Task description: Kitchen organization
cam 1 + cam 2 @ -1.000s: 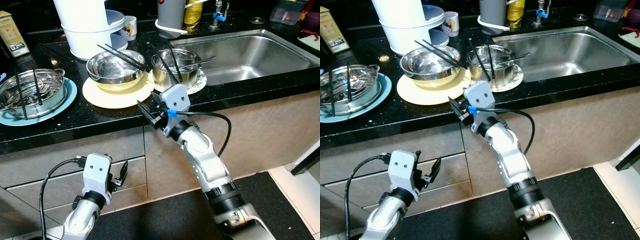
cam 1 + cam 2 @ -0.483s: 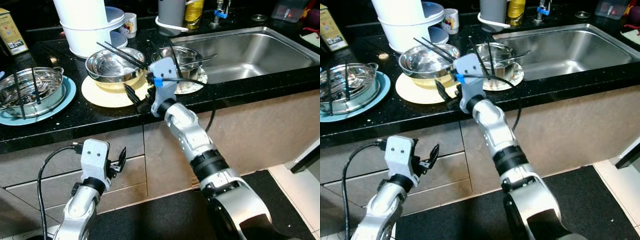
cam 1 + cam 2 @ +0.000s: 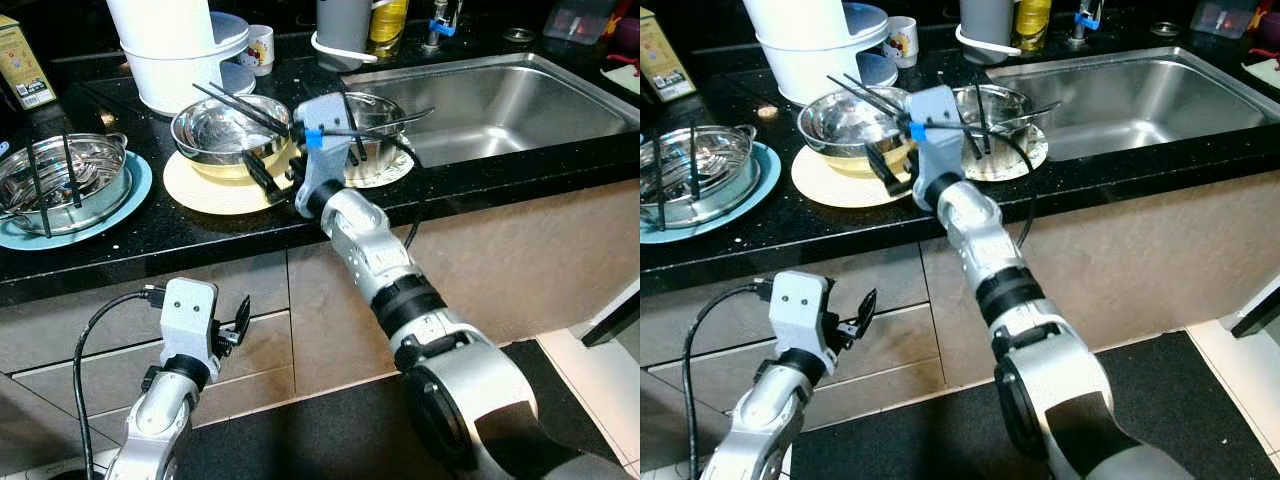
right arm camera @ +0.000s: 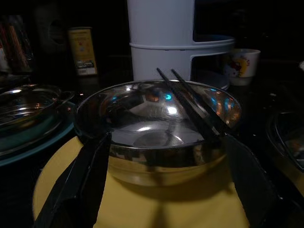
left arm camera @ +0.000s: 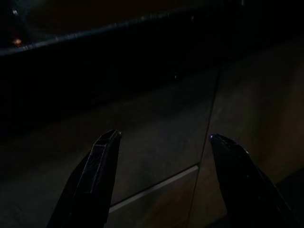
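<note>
A steel bowl (image 3: 228, 140) with two black chopsticks (image 3: 245, 108) across its rim sits on a yellow plate (image 3: 200, 188) on the black counter. My right gripper (image 3: 272, 172) hovers over the plate's near right edge, open. In the right wrist view its fingers (image 4: 90, 175) spread wide to either side of the bowl (image 4: 142, 118), apart from it, with the chopsticks (image 4: 190, 102) resting above. My left gripper (image 3: 240, 318) hangs low before the drawer fronts, open and holding nothing (image 5: 164, 137).
A second steel bowl (image 3: 385, 112) with utensils stands on a white plate by the sink (image 3: 520, 100). A steel pot (image 3: 65, 180) rests on a blue plate (image 3: 140, 195) at left. A white container (image 3: 175, 50), mug (image 3: 260, 50) and box (image 3: 25, 65) line the back.
My right arm has lifted from in front of the counter edge and swung left over the counter, bringing its gripper up to the bowl on the yellow plate. The left arm has barely moved.
</note>
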Tool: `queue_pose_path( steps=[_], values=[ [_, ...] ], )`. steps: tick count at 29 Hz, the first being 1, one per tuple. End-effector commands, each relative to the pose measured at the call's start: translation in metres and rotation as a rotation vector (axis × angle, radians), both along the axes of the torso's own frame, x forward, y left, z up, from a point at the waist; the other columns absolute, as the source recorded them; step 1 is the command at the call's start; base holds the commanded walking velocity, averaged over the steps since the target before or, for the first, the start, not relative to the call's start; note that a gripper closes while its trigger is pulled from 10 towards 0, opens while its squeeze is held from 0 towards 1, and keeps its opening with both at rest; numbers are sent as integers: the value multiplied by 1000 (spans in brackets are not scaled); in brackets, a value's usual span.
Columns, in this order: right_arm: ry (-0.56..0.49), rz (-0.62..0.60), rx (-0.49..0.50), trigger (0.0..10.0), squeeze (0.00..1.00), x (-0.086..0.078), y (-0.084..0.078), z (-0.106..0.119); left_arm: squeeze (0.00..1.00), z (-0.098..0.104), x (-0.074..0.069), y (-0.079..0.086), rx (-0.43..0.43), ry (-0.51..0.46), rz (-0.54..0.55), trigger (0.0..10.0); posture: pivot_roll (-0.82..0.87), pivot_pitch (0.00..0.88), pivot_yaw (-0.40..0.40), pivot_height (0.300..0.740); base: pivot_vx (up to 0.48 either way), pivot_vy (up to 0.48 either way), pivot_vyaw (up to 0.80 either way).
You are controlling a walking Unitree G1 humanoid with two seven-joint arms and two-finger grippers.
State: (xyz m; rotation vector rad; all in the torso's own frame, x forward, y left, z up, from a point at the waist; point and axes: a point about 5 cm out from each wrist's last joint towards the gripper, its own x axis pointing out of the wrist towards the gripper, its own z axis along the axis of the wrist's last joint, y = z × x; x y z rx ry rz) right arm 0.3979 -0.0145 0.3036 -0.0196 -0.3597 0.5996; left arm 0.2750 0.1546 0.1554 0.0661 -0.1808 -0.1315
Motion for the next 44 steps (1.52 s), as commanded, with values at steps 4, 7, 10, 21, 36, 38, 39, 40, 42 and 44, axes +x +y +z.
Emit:
queue_pose_path(
  steps=[4,7,10,21,36,38,39,40,42,44],
  values=[
    [-13,-8,18,10000,0,1,4,6,0,0,-4,0,-33,3,-6,10000,-44,226,12,740,0,0,0],
    [-15,-8,20,10000,0,1,4,6,0,2,-5,-1,-50,-11,-13,10000,-43,228,11,740,0,0,0],
    [-19,-2,30,10000,0,0,6,9,0,8,-9,-3,-94,-43,-33,10000,-43,228,9,740,0,0,0],
    [-2,38,30,10000,0,-1,13,5,0,7,-11,-4,-90,-40,-32,10000,-44,205,2,740,0,0,0],
    [24,51,22,10000,0,0,16,4,0,9,-11,-4,-89,-44,-37,10000,-47,199,0,740,0,0,0],
    [21,45,32,10000,0,0,14,8,0,10,-10,-3,-89,-48,-35,10000,-46,197,-1,740,0,0,0],
    [12,38,36,10000,0,1,13,10,0,10,-10,-3,-88,-49,-34,10000,-46,197,-1,740,0,0,0],
    [2,33,44,10000,0,1,11,13,0,11,-10,-3,-88,-51,-34,10000,-44,196,-2,740,0,0,0],
    [-14,26,69,10000,0,1,8,18,0,11,-10,-3,-88,-52,-33,10000,-44,196,-2,740,0,0,0],
    [-32,11,63,10000,0,2,6,21,0,10,-10,-3,-86,-51,-33,10000,-45,197,0,740,0,0,0]
  ],
)
